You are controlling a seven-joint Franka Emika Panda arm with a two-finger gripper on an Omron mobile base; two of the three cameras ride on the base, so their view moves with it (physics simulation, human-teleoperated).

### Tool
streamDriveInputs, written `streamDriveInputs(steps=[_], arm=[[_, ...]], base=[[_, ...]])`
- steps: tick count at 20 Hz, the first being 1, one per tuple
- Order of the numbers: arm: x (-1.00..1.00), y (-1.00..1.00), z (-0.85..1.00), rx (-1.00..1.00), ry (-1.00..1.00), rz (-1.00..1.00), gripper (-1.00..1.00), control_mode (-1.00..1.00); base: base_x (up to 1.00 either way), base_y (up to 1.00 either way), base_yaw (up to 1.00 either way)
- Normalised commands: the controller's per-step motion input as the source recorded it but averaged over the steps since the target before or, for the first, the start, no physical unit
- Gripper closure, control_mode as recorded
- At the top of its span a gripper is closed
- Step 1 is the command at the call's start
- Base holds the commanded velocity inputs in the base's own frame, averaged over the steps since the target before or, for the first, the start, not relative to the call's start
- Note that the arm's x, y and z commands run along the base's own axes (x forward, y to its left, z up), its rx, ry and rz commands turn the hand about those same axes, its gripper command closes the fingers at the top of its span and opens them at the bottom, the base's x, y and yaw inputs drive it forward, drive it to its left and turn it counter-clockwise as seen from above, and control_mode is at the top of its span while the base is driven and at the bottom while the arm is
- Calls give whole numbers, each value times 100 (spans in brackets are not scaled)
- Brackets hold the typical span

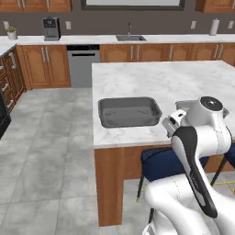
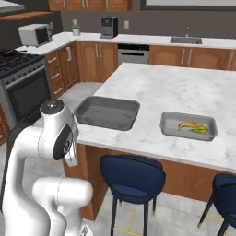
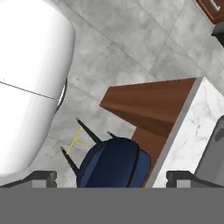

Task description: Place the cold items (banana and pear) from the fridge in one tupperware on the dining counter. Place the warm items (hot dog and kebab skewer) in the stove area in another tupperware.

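The dining counter (image 2: 184,87) carries both tupperwares. The smaller light grey tupperware (image 2: 170,126) holds the banana (image 2: 186,125), with the yellow-green pear (image 2: 201,131) right beside it. The larger dark grey tupperware (image 1: 129,111) sits empty near the counter's front corner. In the hand view my gripper (image 3: 113,177) is open, its fingertips (image 3: 43,177) wide apart with nothing between them. It looks down past the counter corner (image 3: 192,122) at a blue stool (image 3: 114,162). The fridge, hot dog and kebab skewer are out of view.
A black stove (image 2: 18,78) and a microwave (image 2: 36,33) stand at the left. Blue stools (image 2: 132,177) are tucked under the counter's front edge. A wall counter with sink (image 1: 131,38) and a dishwasher (image 1: 82,66) runs along the back. Grey tiled floor (image 1: 46,137) lies open left of the island.
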Motion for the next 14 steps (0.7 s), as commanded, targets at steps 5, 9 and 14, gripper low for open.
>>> streamDriveInputs(steps=[5, 9, 14], arm=[[0, 0, 0, 0, 0, 0, -100, 100], [0, 0, 0, 0, 0, 0, -100, 100], [0, 0, 0, 0, 0, 0, -100, 100]], base=[[-3, 100, 1], [0, 100, 8], [3, 100, 13]])
